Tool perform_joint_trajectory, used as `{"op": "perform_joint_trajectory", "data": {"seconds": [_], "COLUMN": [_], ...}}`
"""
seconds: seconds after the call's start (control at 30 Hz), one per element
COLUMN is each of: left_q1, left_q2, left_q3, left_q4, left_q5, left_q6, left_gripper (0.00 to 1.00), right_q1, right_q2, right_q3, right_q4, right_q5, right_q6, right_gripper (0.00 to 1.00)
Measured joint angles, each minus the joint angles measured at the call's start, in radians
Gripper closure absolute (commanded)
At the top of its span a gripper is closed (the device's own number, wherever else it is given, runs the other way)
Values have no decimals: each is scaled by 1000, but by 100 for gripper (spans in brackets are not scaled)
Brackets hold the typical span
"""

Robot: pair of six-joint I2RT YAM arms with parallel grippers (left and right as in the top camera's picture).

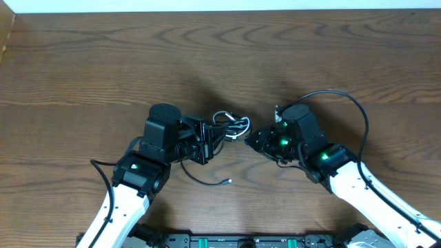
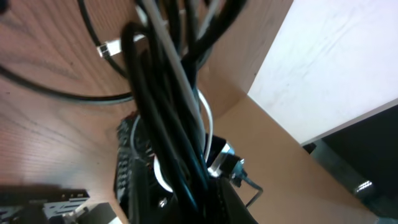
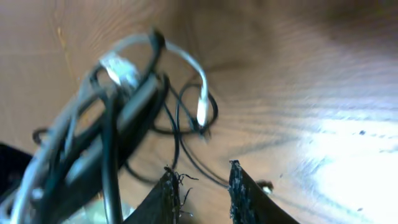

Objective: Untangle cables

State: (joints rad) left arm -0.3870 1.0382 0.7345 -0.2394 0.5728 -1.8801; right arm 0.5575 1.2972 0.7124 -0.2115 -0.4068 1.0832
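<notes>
A knot of black and white cables hangs at the table's middle, gripped by my left gripper. In the left wrist view the cables run down as a thick bundle into the left gripper, which is shut on them. One black cable trails off to a plug lying on the wood. My right gripper is just right of the knot. In the right wrist view the right gripper has its jaws apart, a thin black cable crosses the wood just beyond its tips, and a white cable arcs above.
The thick black cord of the right arm loops over the table behind that arm. The wooden table ends at its far edge against a white floor.
</notes>
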Motion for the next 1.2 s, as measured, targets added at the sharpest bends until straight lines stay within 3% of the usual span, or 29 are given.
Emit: {"op": "perform_joint_trajectory", "data": {"seconds": [0.1, 0.33, 0.4, 0.47, 0.73, 1.2], "left_q1": [0, 0, 0, 0, -20, -102], "left_q2": [0, 0, 0, 0, 0, 0], "left_q3": [0, 0, 0, 0, 0, 0], "left_q4": [0, 0, 0, 0, 6, 64], "left_q5": [-1, -107, -161, -198, -255, -266], "left_q6": [24, 127, 168, 196, 240, 227], "left_gripper": [92, 92, 92, 92, 92, 92], "right_q1": [0, -14, -20, -23, -23, -10], "right_q2": [0, -6, -15, -25, -30, -30], "right_q3": [0, 0, 0, 0, 0, 0], "right_q4": [5, 8, 9, 11, 48, 98], "right_q5": [7, -124, -181, -224, -235, -134], "right_q6": [-22, -80, -82, -80, 51, 234], "right_gripper": [79, 69, 34, 25, 34, 32]}}
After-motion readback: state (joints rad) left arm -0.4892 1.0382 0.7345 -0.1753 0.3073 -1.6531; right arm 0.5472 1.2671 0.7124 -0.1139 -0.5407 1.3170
